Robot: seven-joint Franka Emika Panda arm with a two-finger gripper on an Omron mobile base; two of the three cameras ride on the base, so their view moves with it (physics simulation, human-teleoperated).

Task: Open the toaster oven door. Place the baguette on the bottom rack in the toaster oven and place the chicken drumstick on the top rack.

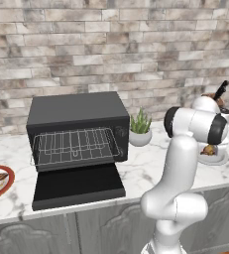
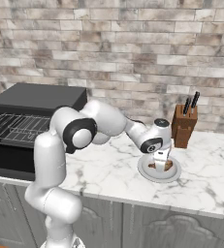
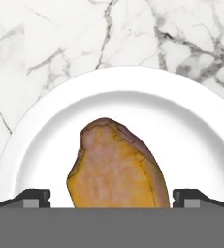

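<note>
Fingertips (image 3: 36, 197) sit wide apart at the bottom corners of the hand view, gripper (image 3: 111, 198) straddling the chicken drumstick (image 3: 117, 164) on its white plate (image 3: 50, 131), holding nothing. Looks light, firm, maybe greasy; I'd pinch across the thick middle.

White plate (image 3: 45, 140) on marbled worktop (image 2: 108, 169); knife block (image 2: 184, 127) nearby against brick wall (image 1: 111, 49); potted plant (image 1: 140, 130); red-rimmed plate (image 1: 2, 186) at left.
</note>
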